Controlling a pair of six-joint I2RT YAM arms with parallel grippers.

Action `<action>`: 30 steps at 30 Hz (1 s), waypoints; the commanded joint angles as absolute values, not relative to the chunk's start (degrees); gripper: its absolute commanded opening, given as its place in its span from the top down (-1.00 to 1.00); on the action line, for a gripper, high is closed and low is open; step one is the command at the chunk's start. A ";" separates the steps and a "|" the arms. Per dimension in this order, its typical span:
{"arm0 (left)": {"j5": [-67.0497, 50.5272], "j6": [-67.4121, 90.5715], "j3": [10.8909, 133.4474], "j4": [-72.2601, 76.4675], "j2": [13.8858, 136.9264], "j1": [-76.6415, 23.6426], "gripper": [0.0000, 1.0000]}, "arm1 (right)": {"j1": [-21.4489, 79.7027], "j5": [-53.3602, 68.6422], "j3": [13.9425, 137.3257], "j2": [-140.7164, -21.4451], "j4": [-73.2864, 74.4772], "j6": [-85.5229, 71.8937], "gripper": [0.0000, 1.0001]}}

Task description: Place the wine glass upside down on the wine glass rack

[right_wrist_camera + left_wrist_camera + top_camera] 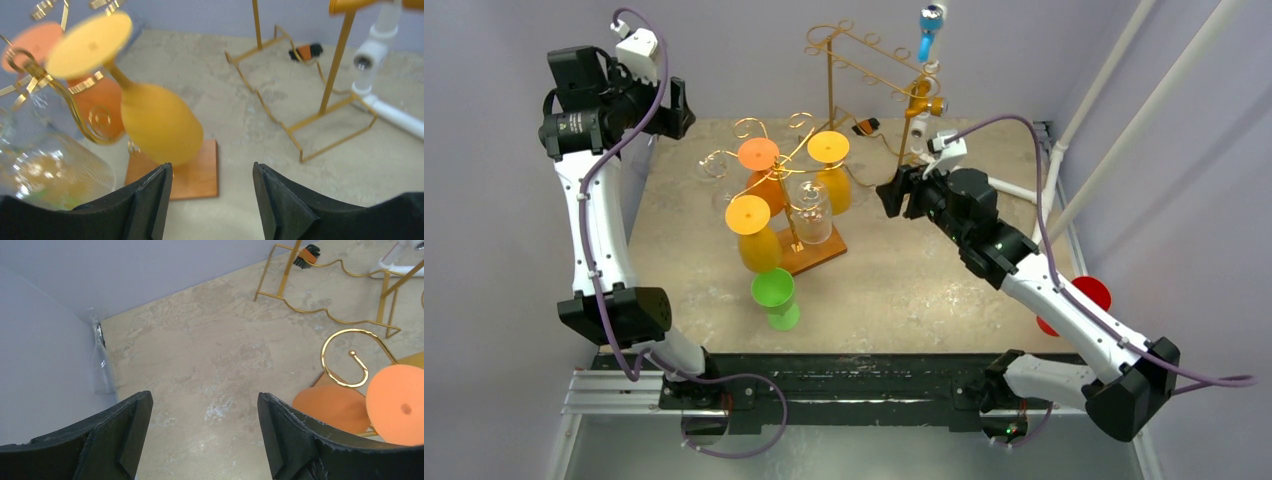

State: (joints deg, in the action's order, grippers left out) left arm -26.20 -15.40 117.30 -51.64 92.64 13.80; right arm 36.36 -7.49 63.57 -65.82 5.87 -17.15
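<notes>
Where the gold-wire rack (197,172) curls, a smooth yellow glass (160,125) hangs.

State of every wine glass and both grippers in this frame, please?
Left gripper: open, empty.
Right gripper: open, empty.
Yellow wine glass: hanging upside down on the wine glass rack.
Orange wine glass: hanging upside down.
Amber wine glass: hanging upside down.
Clear wine glass: hanging upside down.
Green wine glass: standing on the table, off the rack.

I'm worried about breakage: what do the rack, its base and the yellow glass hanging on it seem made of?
Rack: thin wire, shiny gold finish, likely metal given its glints. Base: flat reddish-brown block, probably wood. Yellow glass: opaque, matte, even colour, looks plastic rather than glass.
</notes>
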 commanded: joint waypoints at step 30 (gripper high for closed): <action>-29.21 -15.95 123.07 -57.52 90.92 14.08 -0.65 | 45.59 0.42 34.54 -106.23 -58.40 -43.64 1.00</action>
